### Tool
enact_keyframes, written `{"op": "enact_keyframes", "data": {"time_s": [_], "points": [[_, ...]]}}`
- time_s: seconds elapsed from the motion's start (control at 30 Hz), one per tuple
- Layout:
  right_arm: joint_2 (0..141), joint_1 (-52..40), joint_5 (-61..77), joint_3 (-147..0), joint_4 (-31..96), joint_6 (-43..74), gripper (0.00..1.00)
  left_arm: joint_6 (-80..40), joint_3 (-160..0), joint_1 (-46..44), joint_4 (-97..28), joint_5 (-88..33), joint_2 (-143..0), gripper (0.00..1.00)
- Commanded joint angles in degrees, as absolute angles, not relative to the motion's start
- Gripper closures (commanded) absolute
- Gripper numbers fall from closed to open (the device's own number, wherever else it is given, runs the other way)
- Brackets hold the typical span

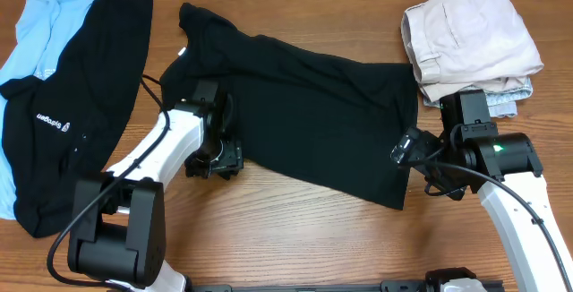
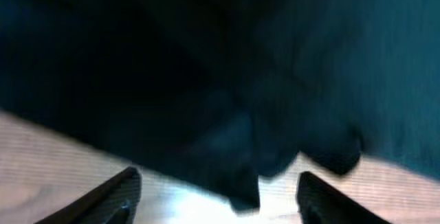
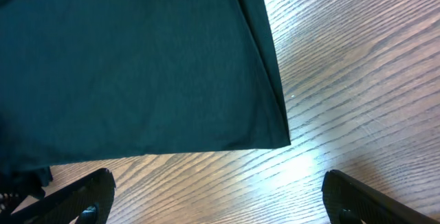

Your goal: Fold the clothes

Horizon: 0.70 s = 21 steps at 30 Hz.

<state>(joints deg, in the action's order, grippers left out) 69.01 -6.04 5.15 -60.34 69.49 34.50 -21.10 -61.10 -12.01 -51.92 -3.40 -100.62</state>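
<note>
A black shirt (image 1: 304, 104) lies spread across the middle of a wooden desk (image 1: 313, 229), running from upper left down to lower right. It is mostly flat, with soft wrinkles and a small pale tag near its left edge. In the right wrist view the shirt (image 3: 124, 66) looks smooth, its hem straight and ending in a sharp corner on the bare desk (image 3: 344, 80). In the blurred left wrist view the shirt's (image 2: 275, 59) near edge is bunched into dark lumps over the desk (image 2: 55, 155).

The left claw (image 1: 215, 162) sits at the shirt's lower left edge; its fingers (image 2: 127, 193) stand apart, the lumpy edge just ahead of them. The right claw (image 1: 405, 153) is at the shirt's right edge; its fingers (image 3: 89, 196) are also spread wide, over bare wood just beside the corner.

At far left lies a second black garment (image 1: 89, 86) partly over a light blue one (image 1: 36, 32). At upper right sits a folded beige pile (image 1: 470, 32).
</note>
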Motion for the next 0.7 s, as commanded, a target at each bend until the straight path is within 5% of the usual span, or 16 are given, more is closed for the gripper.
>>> {"op": "enact_keyframes", "data": {"time_s": [0.0,0.13,0.33,0.67], "points": [[68.4,-6.3,5.2,-60.1,69.2,34.3,0.0,-22.0,-59.3,-12.0,-49.5,-0.5,-99.7,0.31],[68.4,-6.3,5.2,-60.1,69.2,34.3,0.0,-21.8,-58.4,-12.0,-46.8,4.6,-99.7,0.42],[68.4,-6.3,5.2,-60.1,69.3,34.4,0.0,-21.8,-58.2,-12.1,-48.3,4.4,-99.7,0.96],[74.6,-6.9,7.6,-56.4,67.7,35.9,0.13,-18.7,-66.8,-11.5,-57.5,-0.7,-99.6,0.96]]}}
